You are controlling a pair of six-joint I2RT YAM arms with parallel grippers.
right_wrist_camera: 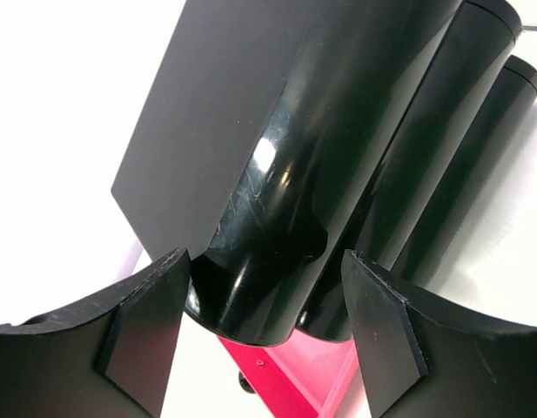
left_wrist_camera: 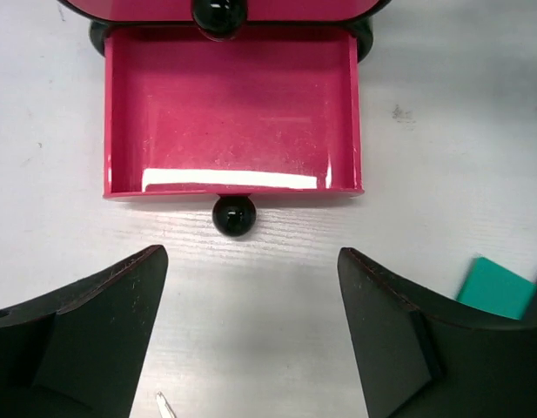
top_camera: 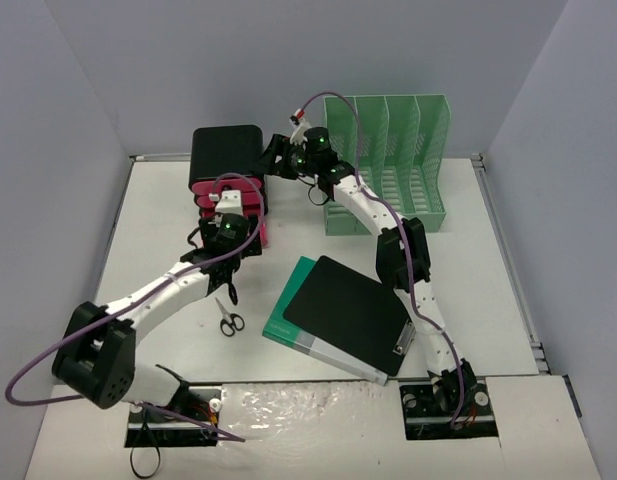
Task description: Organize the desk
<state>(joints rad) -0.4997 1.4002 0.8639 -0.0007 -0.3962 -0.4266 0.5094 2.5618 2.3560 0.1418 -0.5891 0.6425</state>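
On the white desk [top_camera: 468,260] stands a black organizer [top_camera: 228,155] with pink drawers. Its lowest drawer [left_wrist_camera: 233,113] is pulled out and shows nothing inside, its black knob [left_wrist_camera: 233,215] facing me. My left gripper [left_wrist_camera: 252,252] hovers just in front of that knob, open, with bare desk between its fingers; from above this left gripper [top_camera: 231,240] sits at the drawer's front. My right gripper [right_wrist_camera: 264,257] is open around a rounded black corner post [right_wrist_camera: 285,218] of the organizer, the right finger standing apart from it. From above, the right gripper [top_camera: 273,160] is at the organizer's right side.
Black-handled scissors [top_camera: 229,318] lie beside the left arm, their tip [left_wrist_camera: 164,405] under the left fingers. A black clipboard [top_camera: 348,310] rests on a teal book [top_camera: 288,310] mid-desk. A green file rack [top_camera: 393,165] stands at the back right. Grey walls close in the desk.
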